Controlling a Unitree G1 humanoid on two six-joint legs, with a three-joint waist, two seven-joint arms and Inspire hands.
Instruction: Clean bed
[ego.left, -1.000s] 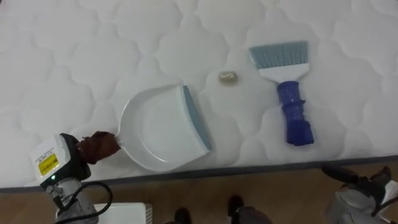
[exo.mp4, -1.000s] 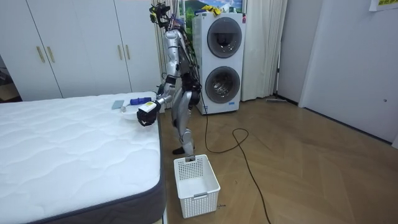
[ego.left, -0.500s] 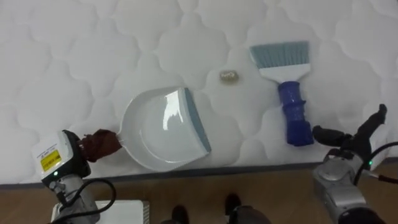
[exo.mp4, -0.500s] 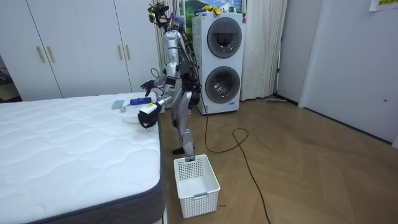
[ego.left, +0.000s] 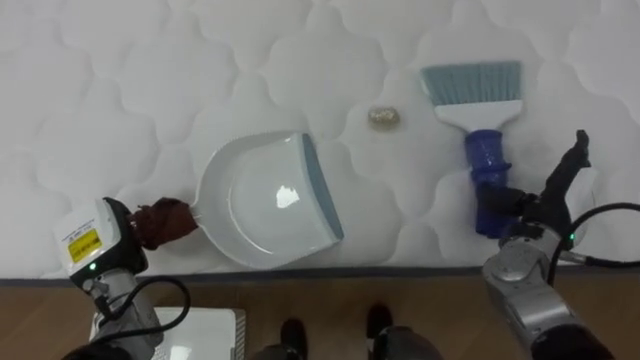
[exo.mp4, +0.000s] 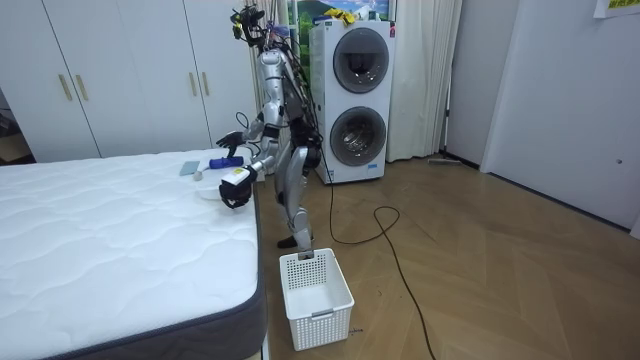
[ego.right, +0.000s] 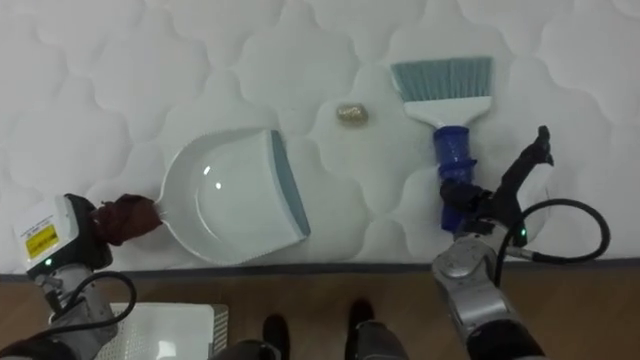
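**Left eye view:** White quilted bed (ego.left: 100, 90), near edge along the bottom. Left hand (ego.left: 160, 222) curled round the handle of a white dustpan (ego.left: 265, 200). Pan resting on the mattress, grey-blue lip turned to the right. Beyond the lip and apart from it, a small pale crumpled scrap (ego.left: 385, 118). Just right of the scrap, a brush (ego.left: 482, 130) lying flat, grey-blue bristles pointing away from the robot, blue handle toward the bed's edge. Right hand (ego.left: 535, 210) at the near end of that handle, fingers straight and spread, one raised. Impossible to tell whether touching the handle or only beside it.

**Right eye view:** Same layout. Scrap (ego.right: 351, 114) between the dustpan's (ego.right: 230, 205) lip and the brush (ego.right: 450, 125), touching neither. Left hand (ego.right: 125, 220) closed on the dustpan's handle at the mattress edge. Right hand (ego.right: 490, 210) spread open over the lower end of the blue handle.

**Room view:** Standing upright at the bed's (exo.mp4: 120, 250) far corner, facing the room view's left, both arms held out over the mattress. Right hand (exo.mp4: 232, 141) raised, fingers apart. Left hand (exo.mp4: 232, 197) lower, at the bed's edge. Behind the robot, a stacked washer and dryer (exo.mp4: 360, 100). Along the far wall, a white wardrobe (exo.mp4: 130, 75). On the wooden floor (exo.mp4: 480, 280) beside the bed's near corner, a white basket (exo.mp4: 315, 285).
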